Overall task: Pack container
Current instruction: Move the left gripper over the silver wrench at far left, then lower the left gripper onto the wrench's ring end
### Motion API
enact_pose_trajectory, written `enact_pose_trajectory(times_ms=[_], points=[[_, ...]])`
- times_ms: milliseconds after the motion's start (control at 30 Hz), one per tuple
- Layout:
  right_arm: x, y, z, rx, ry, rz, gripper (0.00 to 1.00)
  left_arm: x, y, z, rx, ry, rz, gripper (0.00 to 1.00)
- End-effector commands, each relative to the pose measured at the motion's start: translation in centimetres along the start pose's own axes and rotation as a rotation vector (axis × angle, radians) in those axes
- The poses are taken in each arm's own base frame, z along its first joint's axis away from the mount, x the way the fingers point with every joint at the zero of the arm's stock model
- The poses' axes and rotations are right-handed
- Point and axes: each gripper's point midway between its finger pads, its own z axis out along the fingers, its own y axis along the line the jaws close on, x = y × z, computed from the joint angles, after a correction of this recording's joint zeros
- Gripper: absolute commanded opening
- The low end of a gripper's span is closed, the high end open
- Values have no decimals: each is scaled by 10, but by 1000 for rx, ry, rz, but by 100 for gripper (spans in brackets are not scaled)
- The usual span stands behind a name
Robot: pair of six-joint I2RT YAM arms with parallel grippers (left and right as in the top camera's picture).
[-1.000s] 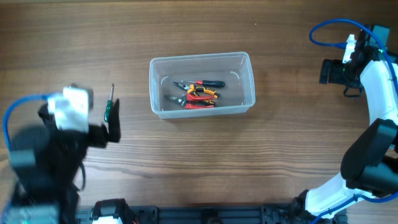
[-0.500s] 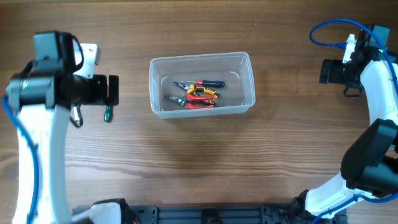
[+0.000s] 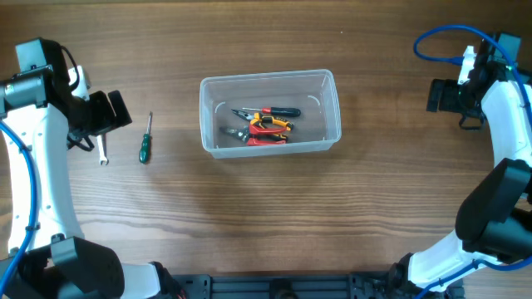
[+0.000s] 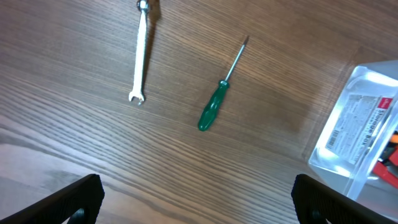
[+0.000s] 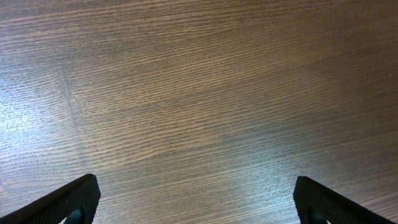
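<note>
The overhead camera looks straight down from well above and takes in the whole brown wood-grain table (image 3: 266, 216), with both arms at its left and right edges. The camera on the left gripper (image 3: 112, 110) looks steeply down from much nearer, its black fingertips (image 4: 81, 196) in the lower corners, and shares with the overhead the green-handled screwdriver (image 4: 217, 99) (image 3: 145, 141), the small silver wrench (image 4: 140, 56) (image 3: 103, 154) and the left end of the clear plastic rectangular container (image 4: 348, 124) (image 3: 266, 76). The camera on the right gripper (image 3: 435, 95) faces down close over the wood, fingertips (image 5: 74, 199) in its lower corners, and shares only the tabletop with the overhead.
</note>
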Motion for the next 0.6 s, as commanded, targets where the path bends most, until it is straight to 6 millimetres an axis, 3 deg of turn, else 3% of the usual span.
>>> enact_pose_trajectory(times_ms=[0,167,333,567], points=[[0,-3,1,18,2,4,100,-9,-4,-4,26,-32,-5,100],[0,-3,1,18,2,4,100,-40,3,-5,-26,-153,172,100],[0,-3,1,18,2,4,100,-65,31,3,-124,-215,143,100],[0,-3,1,18,2,4,100,-62,38,10,-128,-183,127,100]])
